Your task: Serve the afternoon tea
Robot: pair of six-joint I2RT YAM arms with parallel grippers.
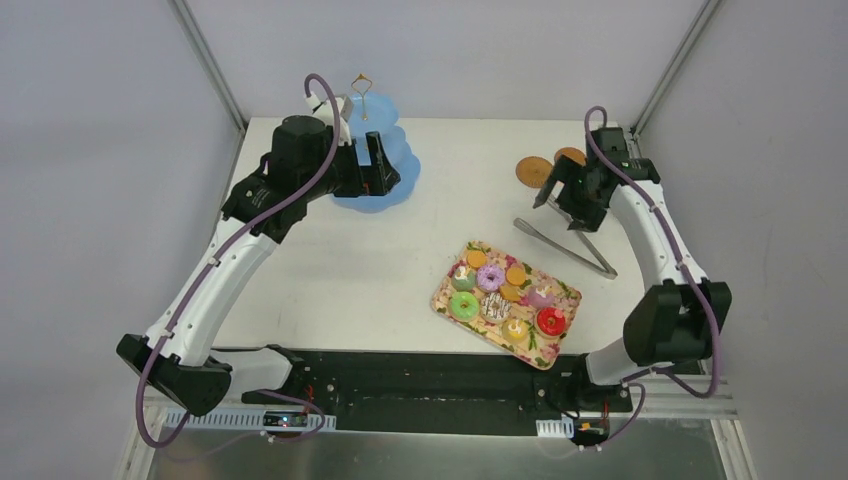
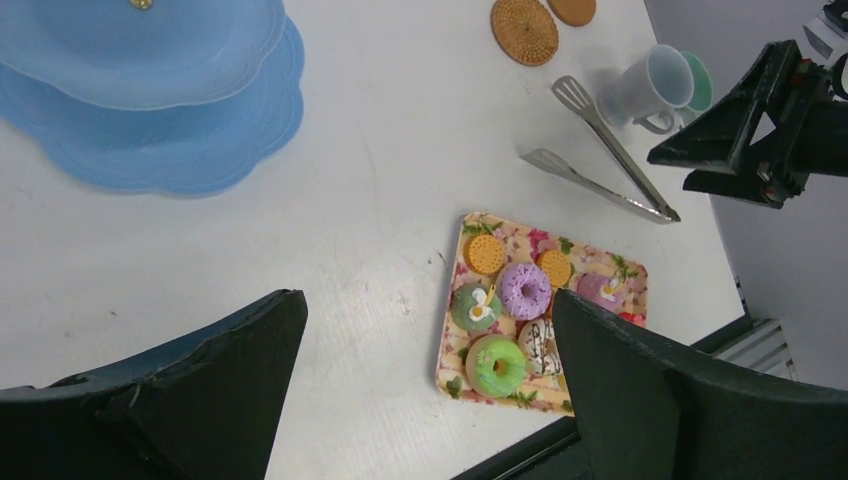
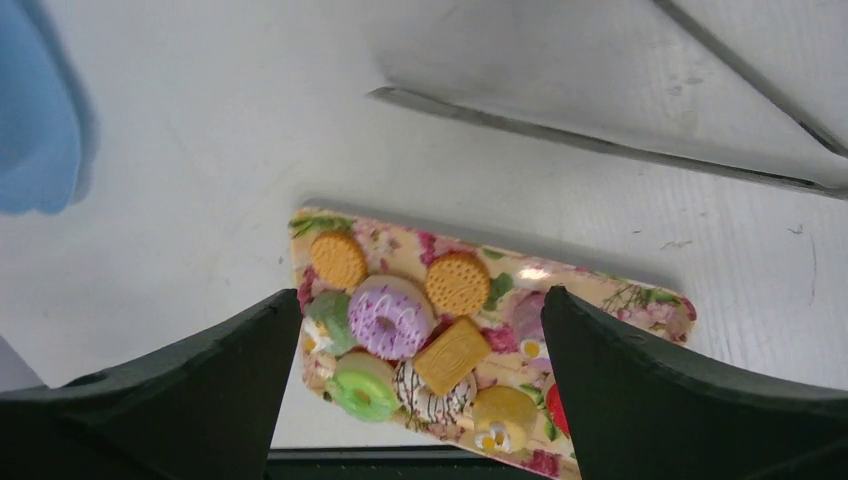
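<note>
The afternoon tea sits on a flowered tray [image 1: 566, 291] at the table's front right: a purple donut [image 1: 490, 277], a green donut [image 1: 464, 305], a red donut [image 1: 551, 320], orange biscuits [image 1: 515, 273] and small cakes. In the right wrist view the purple donut [image 3: 388, 317] and a square biscuit [image 3: 451, 354] show between the fingers, far below. My right gripper [image 1: 560, 200] hangs open above the metal tongs [image 1: 565, 245], behind the tray. My left gripper [image 1: 372, 165] is open and empty beside the blue tiered stand [image 1: 402, 160], far from the tray.
Two brown woven coasters [image 1: 535, 170] lie at the back right. A pale mug [image 2: 660, 85] with a green cup to the right of it stands right of the tongs [image 2: 610, 170]. The stand [image 2: 150, 100] fills the back left. The black base rail [image 1: 420, 375] runs along the front.
</note>
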